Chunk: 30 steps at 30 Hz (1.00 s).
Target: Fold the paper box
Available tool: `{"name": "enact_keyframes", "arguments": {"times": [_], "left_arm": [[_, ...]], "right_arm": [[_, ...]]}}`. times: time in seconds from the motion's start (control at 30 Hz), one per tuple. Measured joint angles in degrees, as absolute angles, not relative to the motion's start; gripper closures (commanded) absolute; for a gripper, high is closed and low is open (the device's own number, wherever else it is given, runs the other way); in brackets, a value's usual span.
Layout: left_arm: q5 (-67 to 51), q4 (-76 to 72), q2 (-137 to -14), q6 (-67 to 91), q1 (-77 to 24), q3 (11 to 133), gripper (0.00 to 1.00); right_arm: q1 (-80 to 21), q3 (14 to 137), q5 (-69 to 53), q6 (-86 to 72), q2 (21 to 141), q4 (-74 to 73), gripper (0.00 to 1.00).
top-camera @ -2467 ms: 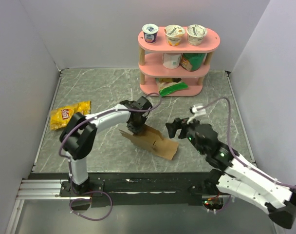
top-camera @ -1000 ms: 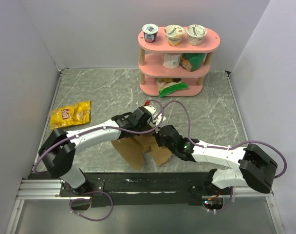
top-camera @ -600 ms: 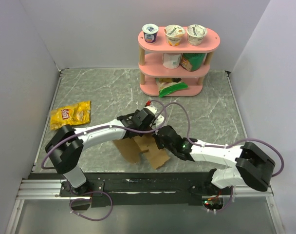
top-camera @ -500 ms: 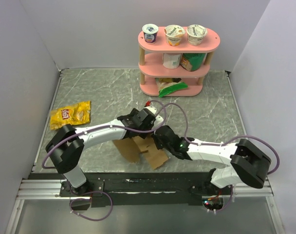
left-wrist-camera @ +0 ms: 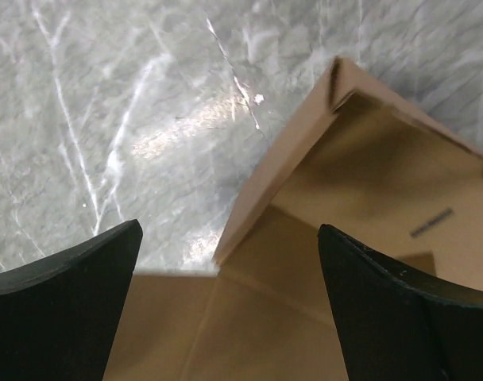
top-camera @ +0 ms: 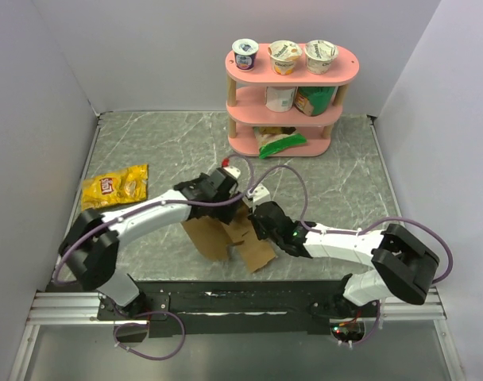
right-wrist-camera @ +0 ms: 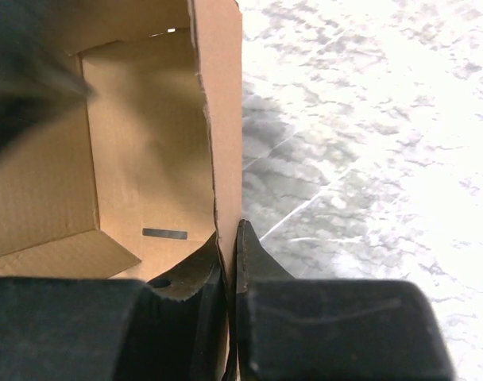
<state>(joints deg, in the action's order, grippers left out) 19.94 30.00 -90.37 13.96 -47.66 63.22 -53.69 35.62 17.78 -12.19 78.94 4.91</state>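
Note:
The paper box (top-camera: 226, 238) is brown cardboard, half folded, with walls raised and flaps spread on the marble table near the front middle. In the right wrist view its open inside (right-wrist-camera: 146, 159) shows, with one upright wall pinched between the fingers of my right gripper (right-wrist-camera: 229, 238); from above that gripper (top-camera: 257, 221) sits at the box's right side. My left gripper (top-camera: 226, 198) hovers over the box's far edge. Its fingers (left-wrist-camera: 67, 294) stand wide apart above a raised wall and corner (left-wrist-camera: 369, 190), touching nothing.
A pink three-tier shelf (top-camera: 289, 95) with yogurt cups and packets stands at the back. A yellow snack bag (top-camera: 114, 186) lies at the left. Grey walls close in the table on both sides.
My left gripper has opened, let go of the cardboard and drawn back a little toward the far side. The right gripper has closed on the box wall.

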Motion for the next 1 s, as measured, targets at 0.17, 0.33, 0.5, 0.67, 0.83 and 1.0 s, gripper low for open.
{"name": "enact_keyframes", "arguments": {"times": [0.17,0.33,0.5,0.67,0.83,1.0], "left_arm": [[13.5,31.4,-84.2,15.1,-42.5,63.5,0.01],[8.8,31.2,-81.9,16.5,-38.0,63.8,0.01],[6.6,29.7,-82.4,17.4,-34.2,63.9,0.01],[3.4,26.6,-86.1,17.7,-30.2,65.8,0.01],[-0.1,25.6,-92.2,17.2,-29.2,66.7,0.01],[-1.1,25.7,-91.4,17.1,-29.1,65.4,0.01]], "right_arm": [[-51.4,35.6,16.0,-8.8,79.5,7.4,0.79],[-49.6,36.6,13.8,-2.6,82.6,9.5,0.24],[-49.6,40.6,12.0,1.2,85.5,8.9,0.0],[-49.0,43.2,11.9,-1.5,80.5,3.6,0.0],[-45.8,43.6,9.7,-6.6,71.3,-1.5,0.0],[-44.3,42.2,2.0,-8.2,64.1,-4.2,0.0]]}}
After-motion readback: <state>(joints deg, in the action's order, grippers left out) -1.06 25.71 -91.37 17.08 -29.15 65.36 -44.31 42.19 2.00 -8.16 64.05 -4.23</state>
